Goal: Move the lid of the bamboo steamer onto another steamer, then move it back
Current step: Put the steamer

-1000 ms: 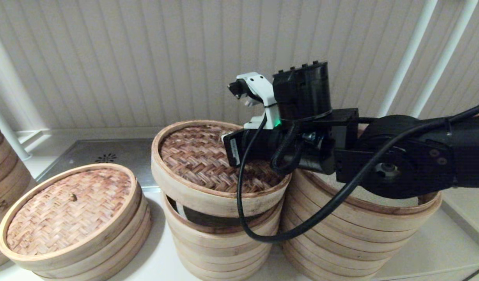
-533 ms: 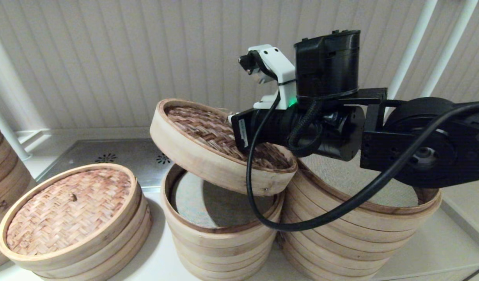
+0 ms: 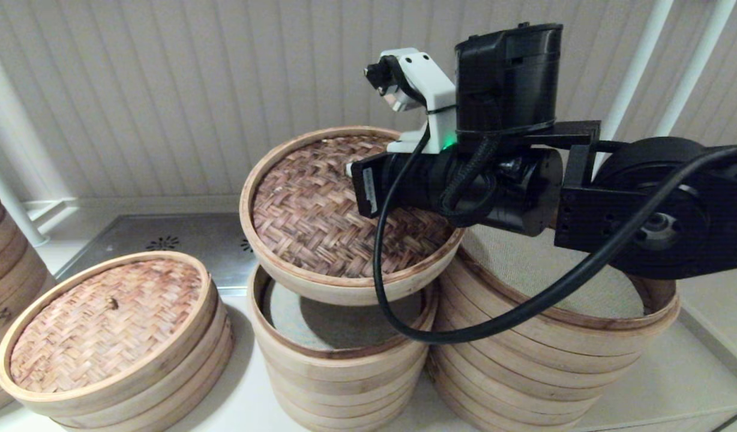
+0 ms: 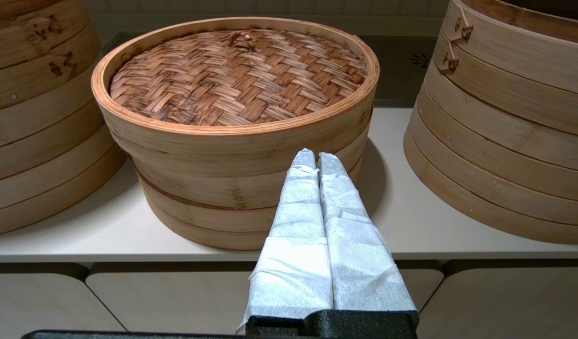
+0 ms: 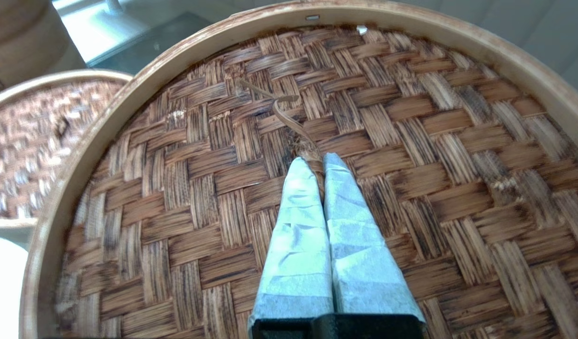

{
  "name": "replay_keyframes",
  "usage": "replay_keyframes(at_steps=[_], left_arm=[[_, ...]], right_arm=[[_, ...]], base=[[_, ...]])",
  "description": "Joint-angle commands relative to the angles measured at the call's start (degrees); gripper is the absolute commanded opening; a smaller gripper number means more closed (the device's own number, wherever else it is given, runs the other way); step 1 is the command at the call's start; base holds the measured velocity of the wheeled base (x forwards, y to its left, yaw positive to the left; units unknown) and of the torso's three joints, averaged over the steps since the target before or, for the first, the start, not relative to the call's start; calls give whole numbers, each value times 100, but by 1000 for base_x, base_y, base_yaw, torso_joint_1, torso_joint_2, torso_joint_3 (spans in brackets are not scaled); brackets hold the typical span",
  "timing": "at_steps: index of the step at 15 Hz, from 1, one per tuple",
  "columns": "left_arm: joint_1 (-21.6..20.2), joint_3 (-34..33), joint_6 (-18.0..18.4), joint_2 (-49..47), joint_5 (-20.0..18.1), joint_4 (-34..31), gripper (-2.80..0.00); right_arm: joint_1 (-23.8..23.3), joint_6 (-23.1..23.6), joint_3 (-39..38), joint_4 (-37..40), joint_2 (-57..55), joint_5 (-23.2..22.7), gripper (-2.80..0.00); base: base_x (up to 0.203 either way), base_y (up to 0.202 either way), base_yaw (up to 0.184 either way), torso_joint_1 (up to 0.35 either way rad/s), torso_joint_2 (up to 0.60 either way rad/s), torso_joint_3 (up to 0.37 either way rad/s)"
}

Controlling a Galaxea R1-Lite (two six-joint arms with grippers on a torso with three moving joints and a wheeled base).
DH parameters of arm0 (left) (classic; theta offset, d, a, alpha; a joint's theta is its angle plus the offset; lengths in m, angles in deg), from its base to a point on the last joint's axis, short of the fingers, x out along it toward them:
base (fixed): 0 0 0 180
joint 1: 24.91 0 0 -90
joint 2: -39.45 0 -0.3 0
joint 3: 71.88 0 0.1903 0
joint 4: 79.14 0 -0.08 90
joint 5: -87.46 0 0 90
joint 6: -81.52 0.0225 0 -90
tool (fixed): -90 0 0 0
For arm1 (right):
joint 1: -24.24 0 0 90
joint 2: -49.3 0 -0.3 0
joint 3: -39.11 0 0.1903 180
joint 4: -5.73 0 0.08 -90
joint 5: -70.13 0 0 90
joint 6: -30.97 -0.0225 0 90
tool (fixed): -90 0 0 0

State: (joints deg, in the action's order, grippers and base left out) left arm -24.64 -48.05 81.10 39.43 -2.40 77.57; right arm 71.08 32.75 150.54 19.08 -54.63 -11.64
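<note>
The bamboo steamer lid [image 3: 311, 216], dark herringbone weave in a pale rim, hangs tilted in the air above the narrow middle steamer [image 3: 338, 366], whose liner is uncovered. My right gripper [image 5: 317, 162] is shut on a thin fibre loop at the lid's [image 5: 411, 141] centre; in the head view the black right wrist [image 3: 464, 186] hides the fingers. The other steamer [image 3: 554, 342], the widest stack with a beige mesh liner, stands open just right of the lid, under my right arm. My left gripper [image 4: 316, 155] is shut and empty, low at the counter's front edge.
A low stack with a paler knobbed lid [image 3: 104, 318] [image 4: 237, 80] sits at the left, directly ahead of the left gripper. A tall stack [image 3: 2, 264] stands at the far left. A ribbed wall and white pipes [image 3: 629, 84] are behind.
The right gripper lifted the lid off the middle steamer. It rose, tipped steeply, and now hangs higher with its woven face turned toward the head camera. The left arm stayed put.
</note>
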Motion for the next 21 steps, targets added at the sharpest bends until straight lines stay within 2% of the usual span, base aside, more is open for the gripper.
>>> replay_keyframes(at_steps=[1,6,11,21], left_arm=[[0,-2,-2,2,4,1,-280],[0,-2,-2,2,4,1,-280],[0,-2,-2,2,4,1,-280],[0,-2,-2,1,4,1,-280]], right_arm=[[0,29,167,106,42,3,-280],[-123,48,261,330,292,91,-280],[-866,68,-17,594,867,91,-280],[-2355,136,-1462,569,1831,19,-280]], base=[[0,0,0,0,0,0],[0,0,0,0,0,0],[0,0,0,0,0,0],[0,0,0,0,0,0]])
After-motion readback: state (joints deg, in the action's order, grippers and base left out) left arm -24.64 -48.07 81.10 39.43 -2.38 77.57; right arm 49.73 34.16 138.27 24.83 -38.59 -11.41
